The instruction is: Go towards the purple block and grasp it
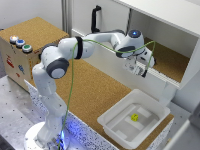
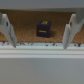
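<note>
Exterior view: the Franka arm (image 1: 75,50) rises from its base at the 7 o'clock edge of the frame and reaches toward 2 o'clock, ending at the gripper (image 1: 141,70). The gripper sits just at the front lip of a white shelf unit (image 1: 165,15) whose lower compartment has a cork floor (image 1: 167,60). The purple block cannot be made out in this view. A white tray (image 1: 112,122) lies at 5 o'clock on the cork table surface (image 1: 95,95), with a small yellow block (image 1: 134,117) resting inside it, well apart from the gripper. A cork-covered box (image 1: 30,32) at 10 o'clock carries three round buttons (image 1: 20,43) on its top edge.

Wrist view: the purple block (image 2: 43,29) stands upright on the cork floor, near the 12 o'clock position of the frame. Two pale fingers (image 2: 7,31) flank it, one at 9 o'clock and one at 3 o'clock. The jaws are spread wide and hold nothing. The block lies between the finger lines but beyond them, touching neither. A white ledge (image 2: 42,50) crosses the frame below the block.
</note>
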You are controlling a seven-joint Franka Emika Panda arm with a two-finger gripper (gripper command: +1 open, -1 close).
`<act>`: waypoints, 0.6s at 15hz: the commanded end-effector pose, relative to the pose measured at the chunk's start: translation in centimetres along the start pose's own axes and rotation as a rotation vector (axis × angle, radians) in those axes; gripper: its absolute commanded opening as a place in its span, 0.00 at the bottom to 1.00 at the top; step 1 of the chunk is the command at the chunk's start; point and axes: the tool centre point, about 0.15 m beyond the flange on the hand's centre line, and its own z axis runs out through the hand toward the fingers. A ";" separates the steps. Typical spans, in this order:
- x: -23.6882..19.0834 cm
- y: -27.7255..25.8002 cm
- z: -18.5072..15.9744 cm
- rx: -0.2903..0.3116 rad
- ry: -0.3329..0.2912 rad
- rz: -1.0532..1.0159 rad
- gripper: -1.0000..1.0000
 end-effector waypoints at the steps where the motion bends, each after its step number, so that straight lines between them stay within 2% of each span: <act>1: 3.8 0.3 3.4 -0.012 -0.035 0.053 1.00; 4: 5.2 0.6 4.5 -0.036 -0.009 0.057 1.00; 9: 7.8 0.5 6.0 -0.024 -0.003 0.060 1.00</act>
